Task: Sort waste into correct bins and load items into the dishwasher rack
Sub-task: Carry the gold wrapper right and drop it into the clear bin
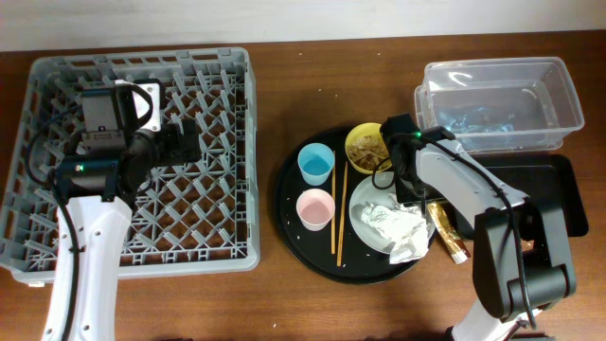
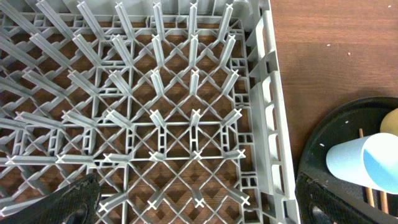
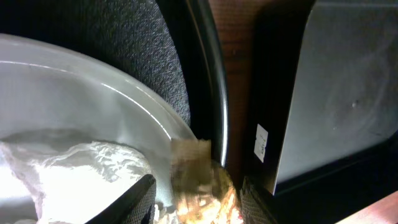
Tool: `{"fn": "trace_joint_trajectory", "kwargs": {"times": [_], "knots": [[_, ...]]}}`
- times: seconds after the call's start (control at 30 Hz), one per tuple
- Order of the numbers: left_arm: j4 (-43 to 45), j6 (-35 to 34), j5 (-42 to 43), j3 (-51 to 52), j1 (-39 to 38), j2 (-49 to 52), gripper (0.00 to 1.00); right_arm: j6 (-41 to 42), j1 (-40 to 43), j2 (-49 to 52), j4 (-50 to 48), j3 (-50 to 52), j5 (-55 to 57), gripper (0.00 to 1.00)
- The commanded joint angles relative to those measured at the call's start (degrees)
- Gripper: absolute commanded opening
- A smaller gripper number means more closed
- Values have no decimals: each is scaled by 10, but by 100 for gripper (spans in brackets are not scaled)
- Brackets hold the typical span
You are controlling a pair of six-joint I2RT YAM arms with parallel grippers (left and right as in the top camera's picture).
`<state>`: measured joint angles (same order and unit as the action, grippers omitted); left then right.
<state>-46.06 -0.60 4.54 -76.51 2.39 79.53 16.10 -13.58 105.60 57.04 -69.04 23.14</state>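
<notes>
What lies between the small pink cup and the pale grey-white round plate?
A pair of thin wooden chopsticks lies there on the round black tray, shown in the overhead view.

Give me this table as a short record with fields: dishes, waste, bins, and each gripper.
rack: grey, no dishes seen in it
left gripper: open, above the rack floor
round black tray: holds blue cup, pink cup, yellow bowl, plate, chopsticks
waste: tissue on the plate; scraps in the yellow bowl; gold wrapper by the plate's right edge
right gripper: open, fingers either side of the gold wrapper
bins: clear tub and flat black tray, right of the round black tray
</notes>
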Motion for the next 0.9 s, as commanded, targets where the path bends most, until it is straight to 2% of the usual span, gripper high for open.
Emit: {"fn": "trace_joint_trajectory", "kwargs": {"times": [0.0, 0.07, 0.2, 0.27, 0.33, 0.5, 0.67, 0.77, 0.87], "knots": [[1, 9, 6, -13, 4, 2, 99, 5, 2, 5, -7, 7, 17, 44], [1, 9, 6, -13, 4, 2, 99, 5, 2, 5, -10, 13, 11, 39], [1, 9, 6, -13, 4, 2, 99, 5, 2, 5, -23, 28, 9, 38], [1, 9, 6, -13, 4, 2, 99, 5, 2, 5, -25, 28, 9, 18], [1, 9, 6, -13, 4, 2, 99, 5, 2, 5, -25, 28, 9, 4], [1, 9, 6, -13, 4, 2, 99, 9, 2, -23, 40, -23, -14, 4], [1, 9, 6, -13, 4, 2, 99, -2, 2, -95, 163, -199, -87, 4], [1, 9, 6, -13, 4, 2, 99, -2, 6, -124, 147, -282, -90, 4], [1, 9, 6, -13, 4, 2, 99, -2, 49, -127, 97, -308, -91, 4]]}}
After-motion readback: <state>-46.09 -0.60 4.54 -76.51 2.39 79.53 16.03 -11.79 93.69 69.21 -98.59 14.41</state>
